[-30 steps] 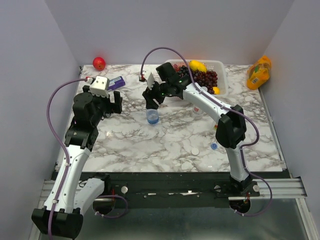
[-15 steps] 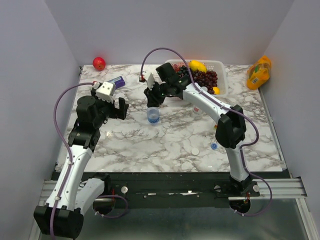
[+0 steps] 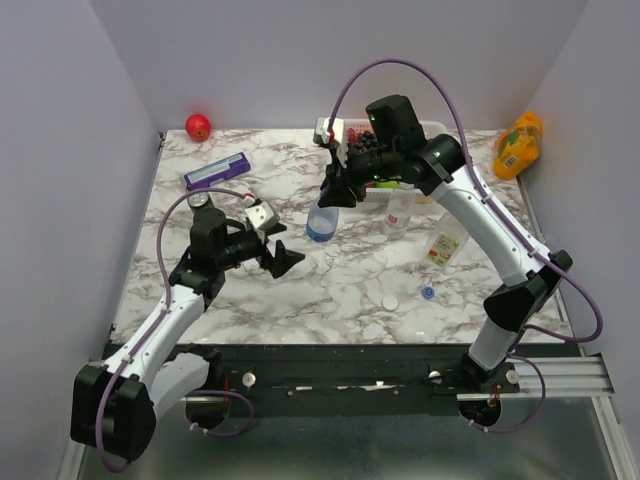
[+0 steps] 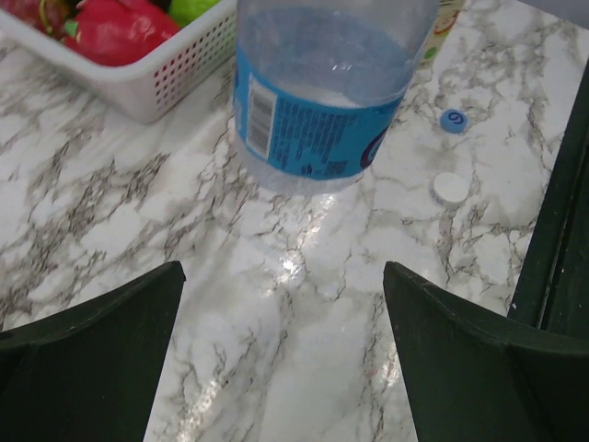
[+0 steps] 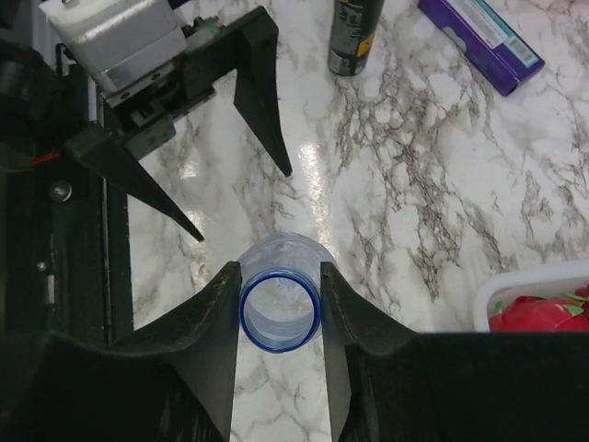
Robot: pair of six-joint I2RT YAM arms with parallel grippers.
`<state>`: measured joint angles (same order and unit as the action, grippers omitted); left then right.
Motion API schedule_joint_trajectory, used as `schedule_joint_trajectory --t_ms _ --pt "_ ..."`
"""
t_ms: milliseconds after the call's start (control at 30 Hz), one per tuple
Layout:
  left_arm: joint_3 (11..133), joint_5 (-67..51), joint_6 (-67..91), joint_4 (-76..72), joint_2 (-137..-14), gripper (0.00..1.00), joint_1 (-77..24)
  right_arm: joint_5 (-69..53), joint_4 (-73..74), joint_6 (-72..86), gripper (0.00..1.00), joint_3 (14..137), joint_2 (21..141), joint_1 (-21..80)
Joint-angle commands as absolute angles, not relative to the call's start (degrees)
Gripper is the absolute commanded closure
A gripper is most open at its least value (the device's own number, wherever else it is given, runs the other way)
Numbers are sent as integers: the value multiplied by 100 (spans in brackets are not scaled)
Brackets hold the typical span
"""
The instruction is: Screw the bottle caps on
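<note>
The blue-labelled bottle [image 3: 319, 224] is held open-mouthed above the table's middle. My right gripper [image 3: 335, 192] is shut on its neck; in the right wrist view both fingers [image 5: 213, 322] press the blue-ringed mouth [image 5: 281, 308]. My left gripper [image 3: 281, 259] is open and empty, high over the table, just left of this bottle [image 4: 317, 110]. A plain bottle [image 3: 398, 213] and a yellow-green-labelled bottle [image 3: 443, 247] stand to the right. A white cap [image 3: 390, 302] and a blue cap [image 3: 428, 292] lie near the front; both show in the left wrist view, white [image 4: 451, 187] and blue [image 4: 452, 120].
A white fruit basket [image 4: 156, 87] sits behind the bottle, mostly hidden by my right arm in the top view. A dark can [image 5: 354, 37] and a purple box [image 3: 216, 171] are at the back left, a red apple [image 3: 198, 126] in the far left corner, an orange juice bottle [image 3: 517, 145] at the far right.
My left gripper has swung from the back left to the middle, beside the blue-labelled bottle. My right arm has risen and shifted right, and the bottle moved slightly right with it.
</note>
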<state>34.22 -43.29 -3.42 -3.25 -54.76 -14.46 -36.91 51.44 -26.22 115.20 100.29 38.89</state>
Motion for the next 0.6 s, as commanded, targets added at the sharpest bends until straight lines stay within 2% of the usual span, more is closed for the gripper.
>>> schedule_joint_trajectory --t_ms 0,267,400,567 --pt "3305 -4667 -738 -1414 -5616 1 -2108 -4148 5801 -2550 83 11505 10081 3885" --pt "3199 -3501 -36 -2575 -6178 1 -2987 -4087 5827 -2119 83 11620 10037 3885" --pt "3182 -3348 228 -2944 -6372 2 -3076 -4166 5678 -1855 83 11488 9950 3902" --pt "3173 -3507 395 -3199 -6495 7 -3181 -4201 5669 -1802 83 11435 9905 3911"
